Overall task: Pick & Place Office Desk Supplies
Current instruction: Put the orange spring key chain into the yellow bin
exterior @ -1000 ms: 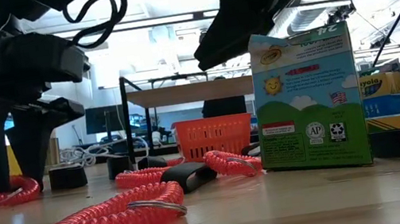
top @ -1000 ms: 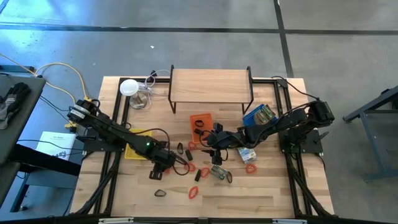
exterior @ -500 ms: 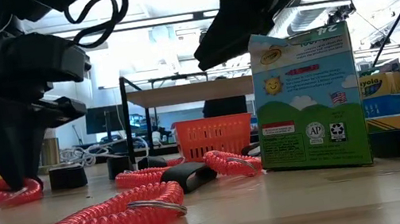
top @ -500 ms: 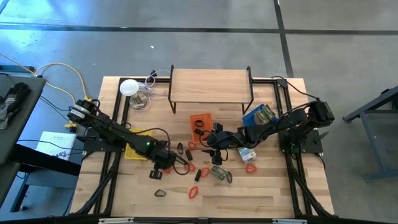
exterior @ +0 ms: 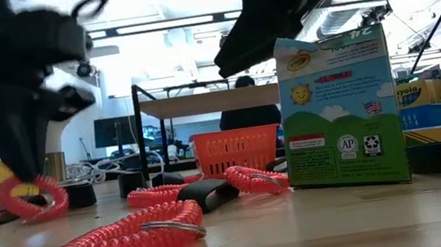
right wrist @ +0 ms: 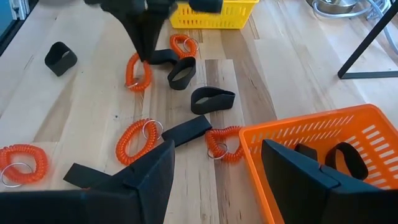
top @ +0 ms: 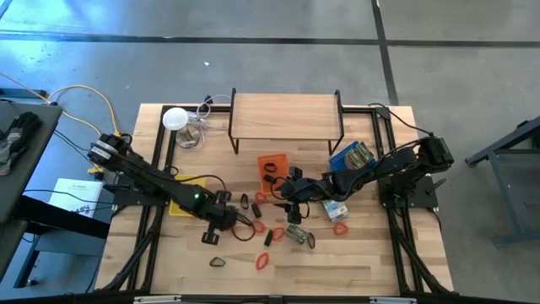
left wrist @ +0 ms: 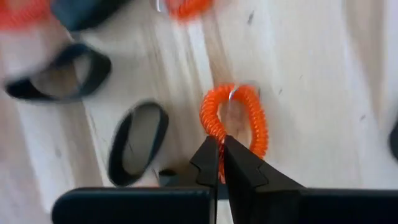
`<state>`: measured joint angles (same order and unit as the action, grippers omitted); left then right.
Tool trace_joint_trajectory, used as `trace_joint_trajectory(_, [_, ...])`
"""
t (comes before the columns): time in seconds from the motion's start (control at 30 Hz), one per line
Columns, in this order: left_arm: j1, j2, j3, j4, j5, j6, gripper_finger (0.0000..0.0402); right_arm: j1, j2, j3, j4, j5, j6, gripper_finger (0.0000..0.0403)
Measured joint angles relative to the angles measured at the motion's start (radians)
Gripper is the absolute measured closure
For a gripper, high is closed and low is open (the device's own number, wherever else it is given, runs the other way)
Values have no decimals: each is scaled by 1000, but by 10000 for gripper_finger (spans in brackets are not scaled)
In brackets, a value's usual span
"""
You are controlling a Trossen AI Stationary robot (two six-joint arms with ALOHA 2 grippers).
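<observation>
Two arms over the wood table (top: 354,262). Left gripper (left wrist: 219,163) is pinched tight on an orange coil loop (left wrist: 234,121), fingers meeting on the near edge of the loop; in the low view that loop (exterior: 31,197) hangs tilted from the gripper, one end up off the table. In the high view this is just right of the yellow basket (top: 184,197), front-left part of the table.

Right gripper (right wrist: 214,171) has its fingers part open w/ nothing between them, hovering near the orange basket (right wrist: 323,146), approx. table centre. That basket has a couple of black bands (right wrist: 347,158) inside.

Other loose bits on the table: more orange coils, e.g. one (right wrist: 135,139) near the right gripper, one (right wrist: 22,163) farther out, one (right wrist: 182,44) by the yellow basket. Black bands lie flat betw. them, e.g. (right wrist: 212,98) and (right wrist: 60,57). In the low view a big coil (exterior: 124,241) lies nearest the camera, w/ a metal ring on it.

Crayon box (exterior: 340,109) stands upright on the right side of the table. Blue tray (top: 351,155) sits behind it, near the wooden shelf (top: 285,114). White lamp (top: 175,118) at the back-left corner.
</observation>
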<state>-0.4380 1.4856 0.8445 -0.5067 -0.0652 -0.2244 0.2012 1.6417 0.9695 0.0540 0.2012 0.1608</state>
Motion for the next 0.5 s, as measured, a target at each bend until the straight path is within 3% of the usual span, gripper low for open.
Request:
trace_joint_trajectory(0.23, [-58, -90, 67, -111, -133, -18, 400, 0, 0, 0, -6, 0, 0, 174])
trace_joint_trajectory(0.37, [-77, -156, 134, -288, -212, -174, 400, 0, 0, 0, -8, -24, 0, 174])
trace_joint_trajectory(0.5, [-67, -241, 184, -480, -220, -346, 400, 9, 0, 0, -7, -26, -2, 174])
